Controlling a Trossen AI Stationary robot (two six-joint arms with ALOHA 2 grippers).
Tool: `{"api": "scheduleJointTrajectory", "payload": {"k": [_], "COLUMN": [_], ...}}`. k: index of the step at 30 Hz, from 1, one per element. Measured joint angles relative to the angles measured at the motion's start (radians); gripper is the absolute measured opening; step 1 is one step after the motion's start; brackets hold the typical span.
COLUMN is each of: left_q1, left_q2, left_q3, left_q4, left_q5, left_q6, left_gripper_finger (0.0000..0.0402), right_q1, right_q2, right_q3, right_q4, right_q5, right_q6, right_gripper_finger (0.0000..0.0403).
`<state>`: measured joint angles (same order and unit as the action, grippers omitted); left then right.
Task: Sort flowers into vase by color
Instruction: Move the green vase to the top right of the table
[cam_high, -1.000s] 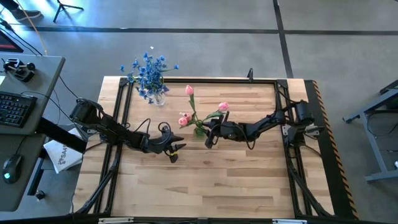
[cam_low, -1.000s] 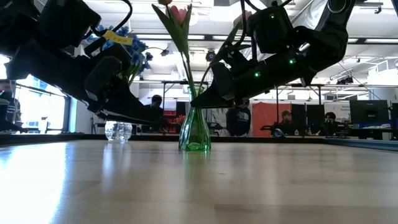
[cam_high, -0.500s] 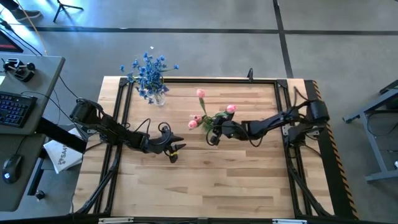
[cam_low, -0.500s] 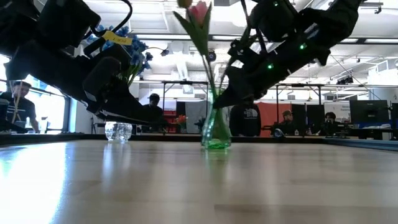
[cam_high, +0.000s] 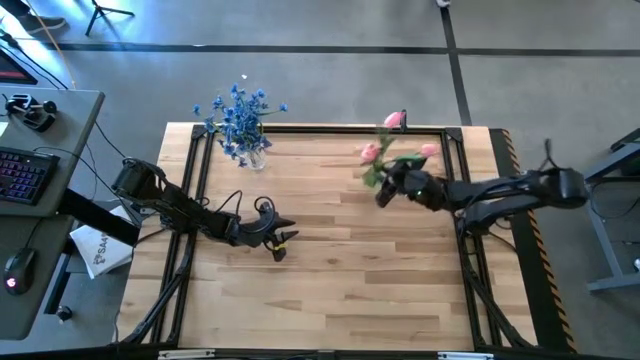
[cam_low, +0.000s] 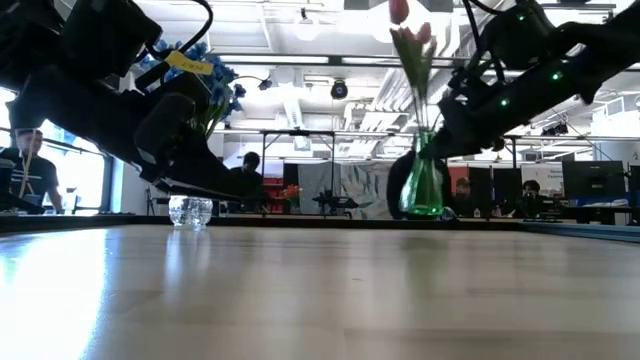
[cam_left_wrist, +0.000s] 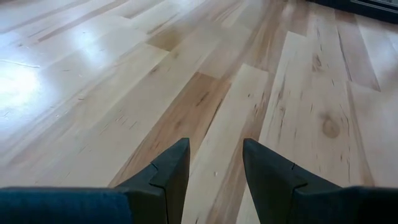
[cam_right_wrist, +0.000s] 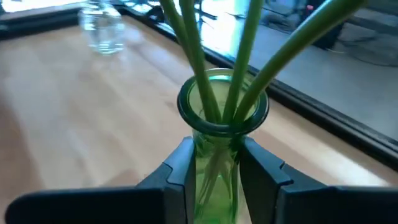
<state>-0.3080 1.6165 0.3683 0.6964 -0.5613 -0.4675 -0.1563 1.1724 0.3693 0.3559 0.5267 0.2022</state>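
We found the green vase (cam_right_wrist: 221, 134) gripped at its neck between the two fingers of the right gripper (cam_high: 386, 190), near the far right part of the table (cam_high: 330, 280), close to the back edge. Four green stems rose through its round mouth, and the pink tulips (cam_high: 385, 150) spread above it, one bloom reaching over the black frame rail (cam_high: 330, 128) at the far edge. In the low view the vase's base (cam_low: 423, 205) sat about level with the tabletop line; we could not tell whether it touched the wood.

The clear vase (cam_high: 252, 155) with the blue flowers (cam_high: 238, 115) stood at the far left corner, well apart from the green one. Bare planks lay open between the two vases and across the whole near half of the table.

The left gripper (cam_high: 282, 240) hovered low over the left-centre of the table, its fingers (cam_left_wrist: 168, 171) apart and holding nothing, with only wood ahead of them.
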Motion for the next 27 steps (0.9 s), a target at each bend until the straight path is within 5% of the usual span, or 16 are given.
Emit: {"api": "scheduleJointTrajectory", "payload": {"k": [13, 27], "left_q1": [0.000, 0.003], "left_q2": [0.000, 0.000], "left_q3": [0.000, 0.000], "left_q4": [0.005, 0.005], "left_q5": [-0.003, -0.005], "left_q6": [0.000, -0.001], "left_gripper_finger": [0.0135, 0.0135], "right_q1": [-0.376, -0.503], "right_q2": [-0.097, -0.097], "right_q3": [-0.005, -0.004], "right_q4": [-0.091, -0.200], "right_q5": [-0.261, -0.321], "right_q6": [-0.043, -0.026], "right_gripper_finger": [0.0083, 0.0083]}}
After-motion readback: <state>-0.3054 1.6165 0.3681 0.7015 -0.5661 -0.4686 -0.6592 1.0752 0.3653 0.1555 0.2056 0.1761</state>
